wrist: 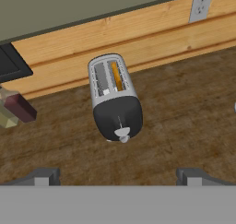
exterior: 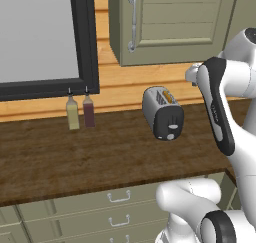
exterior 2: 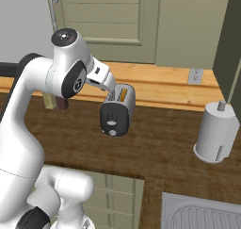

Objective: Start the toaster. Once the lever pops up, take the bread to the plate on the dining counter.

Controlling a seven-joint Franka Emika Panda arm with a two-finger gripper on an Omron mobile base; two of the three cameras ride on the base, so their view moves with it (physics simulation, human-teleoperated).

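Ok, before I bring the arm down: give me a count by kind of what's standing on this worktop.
Toaster, with the bread in one slot: 1
Bottles, one pale yellow and one dark red: 2
Paper towel roll on its holder: 1
Total: 4 things on the worktop, plus the 1 slice inside the toaster.

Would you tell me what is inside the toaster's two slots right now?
In the toaster, one slot holds the bread, showing just its golden top edge; the rest is hidden inside. The other slot looks empty.
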